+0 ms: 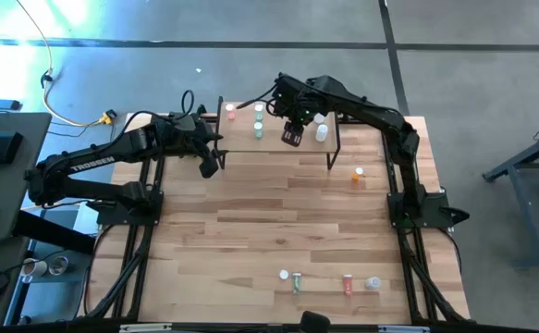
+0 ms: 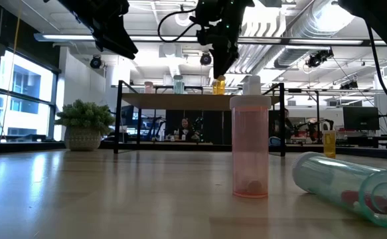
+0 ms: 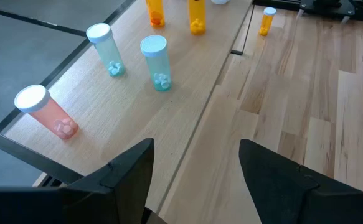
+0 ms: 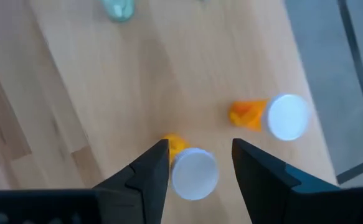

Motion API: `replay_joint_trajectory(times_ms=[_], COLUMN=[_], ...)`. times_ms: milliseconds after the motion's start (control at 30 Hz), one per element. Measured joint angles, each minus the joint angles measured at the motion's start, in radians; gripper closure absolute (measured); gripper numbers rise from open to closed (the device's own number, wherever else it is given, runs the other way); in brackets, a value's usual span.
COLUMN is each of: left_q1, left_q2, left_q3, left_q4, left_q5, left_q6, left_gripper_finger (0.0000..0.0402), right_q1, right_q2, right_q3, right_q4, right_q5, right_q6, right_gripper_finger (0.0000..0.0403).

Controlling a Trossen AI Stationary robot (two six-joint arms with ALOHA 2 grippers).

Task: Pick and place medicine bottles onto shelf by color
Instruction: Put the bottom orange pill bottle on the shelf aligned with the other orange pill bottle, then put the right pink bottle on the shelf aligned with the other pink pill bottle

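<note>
From above, the shelf [image 1: 278, 139] sits at the far edge of the table [image 1: 251, 231] with both arms reaching over it: the right gripper [image 1: 292, 135] hangs over the middle of the shelf top, while the left gripper [image 1: 208, 165] waits just off the shelf's left end. A pink bottle [image 1: 231, 113] and two green bottles [image 1: 259, 121] stand on the left part of the shelf, clear bottles [image 1: 321, 127] on the right part, and one orange bottle [image 1: 358, 174] stands on the table beside the shelf's right leg. Four more bottles wait along the near edge, among them a green one lying down [image 1: 297, 281] and a red one [image 1: 348, 283]. From table height, that red bottle [image 2: 249, 149] stands upright close by with the green one [image 2: 349, 184] on its side next to it, and beyond them the right gripper [image 2: 218, 72] comes down onto an orange bottle [image 2: 218, 85] on the shelf top. The left wrist view shows the left gripper [image 3: 197, 168] spread wide with nothing between its fingers, looking along the shelf at the pink bottle [image 3: 46, 111], two green ones [image 3: 155, 62] and two orange ones [image 3: 195, 15]. The right wrist view looks straight down: the right gripper [image 4: 200, 163] is parted around a white-capped orange bottle [image 4: 190, 168], its fingers flanking the cap without visibly squeezing it, and a second orange bottle [image 4: 273, 116] stands just beside.
</note>
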Motion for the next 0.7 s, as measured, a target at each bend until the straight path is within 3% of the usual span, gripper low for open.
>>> replay_joint_trajectory(times_ms=[533,700], left_q1=[0.0,0.0], left_q2=[0.0,0.0], left_q3=[0.0,0.0], left_q4=[0.001,0.009], left_q5=[0.0,0.0], left_q6=[0.052,0.052], left_gripper_finger=[0.0174,0.0174], right_q1=[0.0,0.009], right_q2=[0.0,-0.025], right_q3=[0.177,0.176], right_q4=[-0.069,-0.118], right_q5=[0.003,0.001], right_q6=[0.002,0.016], right_gripper_finger=[0.0238,0.0238])
